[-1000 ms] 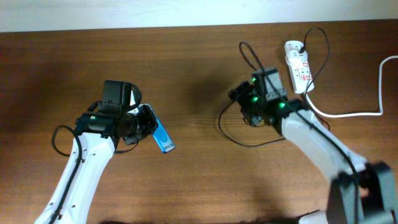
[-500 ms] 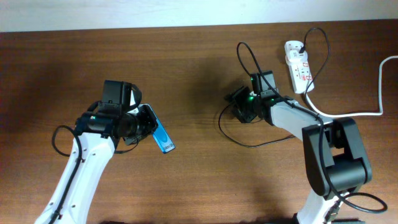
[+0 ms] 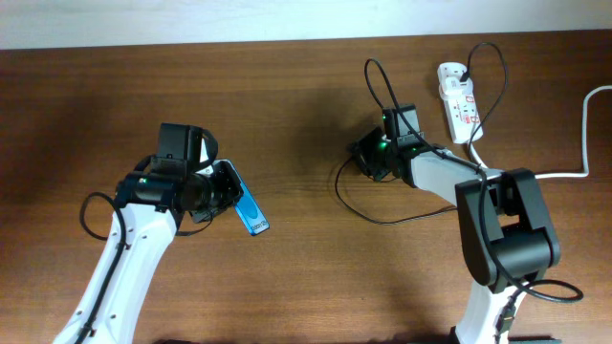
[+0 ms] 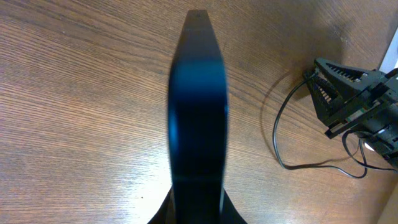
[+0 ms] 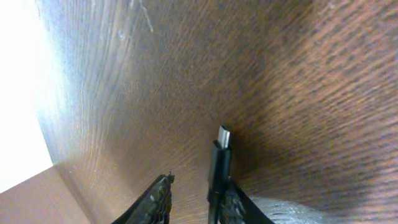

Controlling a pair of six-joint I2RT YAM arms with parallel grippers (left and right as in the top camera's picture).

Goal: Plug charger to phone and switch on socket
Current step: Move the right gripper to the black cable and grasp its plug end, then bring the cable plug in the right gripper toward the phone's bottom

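Note:
My left gripper [image 3: 222,191] is shut on the phone [image 3: 251,214], holding it tilted above the table; in the left wrist view the phone [image 4: 198,106] stands edge-on between the jaws of the left gripper [image 4: 198,213]. The charger [image 3: 382,221] loops over the table from the socket [image 3: 459,103]. My right gripper [image 3: 369,161] is low at the cable's free end. In the right wrist view the charger's connector [image 5: 221,155] lies against one finger [image 5: 231,199], with a gap to the other finger [image 5: 163,193], so the right gripper [image 5: 198,185] still stands a little open around it.
The socket's thick white cord [image 3: 535,176] runs off the right edge. The black cable arches near the socket [image 3: 490,57]. A pale wall borders the table's far edge [image 3: 287,19]. The right gripper [image 4: 348,99] shows in the left wrist view.
My right arm has swung back and its gripper has shifted slightly left and come down at the cable end, jaws narrowing around the connector. The left arm and phone have not moved.

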